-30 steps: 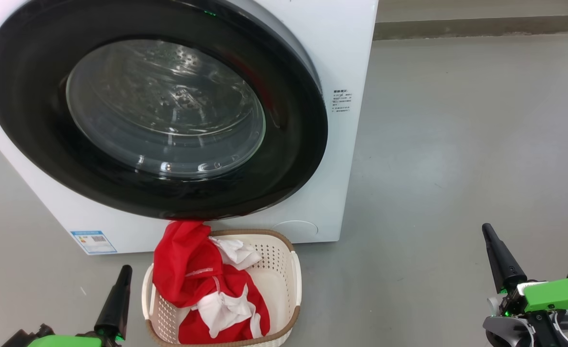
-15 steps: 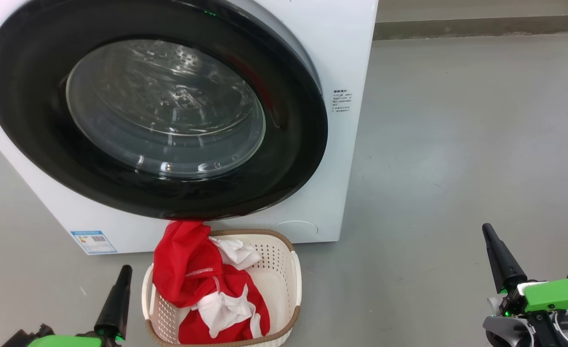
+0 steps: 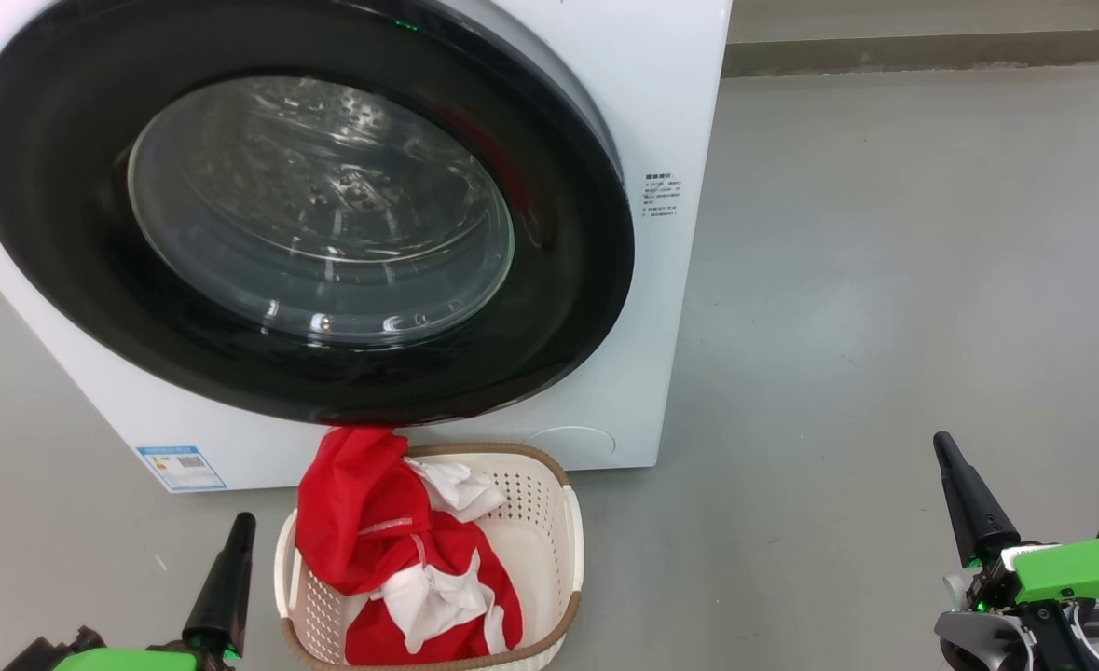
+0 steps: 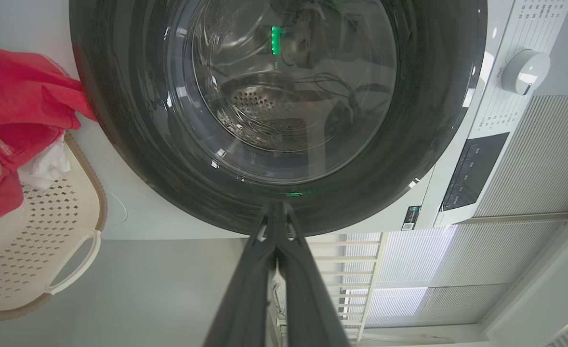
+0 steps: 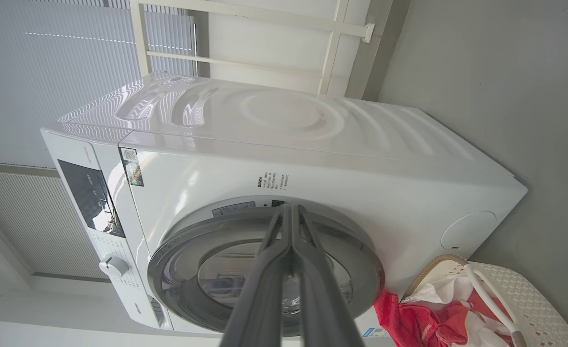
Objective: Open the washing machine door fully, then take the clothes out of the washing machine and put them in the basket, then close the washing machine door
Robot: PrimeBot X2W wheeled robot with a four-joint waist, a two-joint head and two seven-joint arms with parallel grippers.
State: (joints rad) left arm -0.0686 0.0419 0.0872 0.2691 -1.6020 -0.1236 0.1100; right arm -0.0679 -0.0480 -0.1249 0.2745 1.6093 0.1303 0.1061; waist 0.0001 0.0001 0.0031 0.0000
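Red and white clothes [image 3: 372,545] lie heaped in the basket [image 3: 540,522] on the floor [image 3: 885,280], just before the washing machine [image 3: 670,102], its door [image 3: 321,210] closed. The left fingers [image 3: 223,587] and right fingers [image 3: 973,508] hover nearby, pressed together and empty.

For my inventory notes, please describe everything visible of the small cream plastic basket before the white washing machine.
The small cream plastic basket is a rounded rectangle with perforated walls, a brown woven-look rim and white loop handles on its sides. It stands upright on the grey floor, close before the white washing machine, below its round black door. Red and white clothes fill its left part and rise over the far rim; its right part is bare.
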